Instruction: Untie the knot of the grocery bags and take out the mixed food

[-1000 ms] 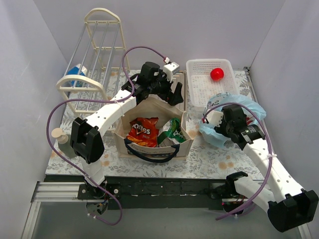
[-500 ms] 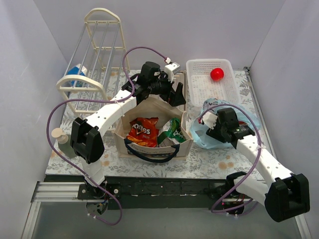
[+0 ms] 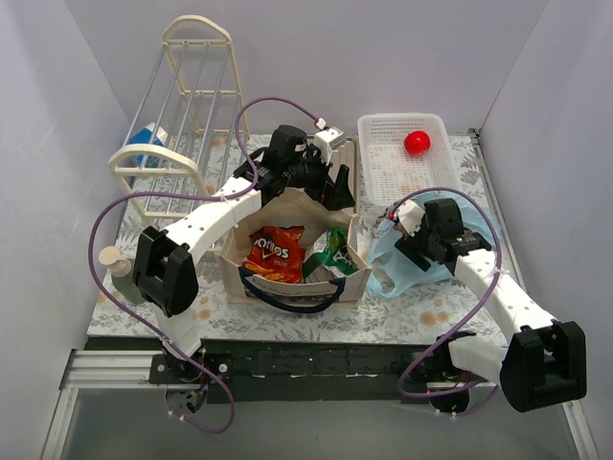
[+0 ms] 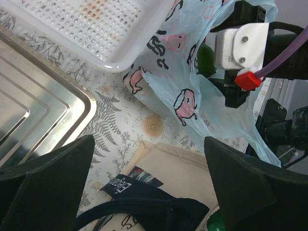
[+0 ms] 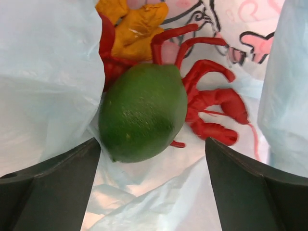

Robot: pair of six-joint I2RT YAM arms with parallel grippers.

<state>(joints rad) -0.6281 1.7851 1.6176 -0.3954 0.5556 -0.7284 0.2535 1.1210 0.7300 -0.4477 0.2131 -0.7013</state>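
Note:
The beige tote (image 3: 287, 205) stands open at table centre with the Doritos bag (image 3: 273, 255) and green snack bag (image 3: 331, 251) inside. My left gripper (image 3: 330, 182) hangs open and empty over its back rim; the left wrist view shows the rim (image 4: 192, 175) and navy handle (image 4: 144, 211) between the jaws (image 4: 149, 163). My right gripper (image 3: 402, 240) is open inside the light-blue bag (image 3: 388, 265). The green round fruit (image 5: 142, 113) lies just ahead of its jaws (image 5: 151, 159), on the red lobster (image 5: 214, 103). The red apple (image 3: 416, 143) lies in the white basket.
The white slotted basket (image 3: 383, 172) sits back right, touching the blue bag (image 4: 183, 91). A metal tray (image 4: 33, 130) lies behind the tote. A cream wire rack (image 3: 182, 105) with a blue-and-white carton (image 3: 144, 139) stands back left. A grey bottle (image 3: 120, 268) stands at the left edge.
My right arm has swung left and forward, pushing its gripper into the blue bag, which has shifted left and slumped. The left arm has barely moved.

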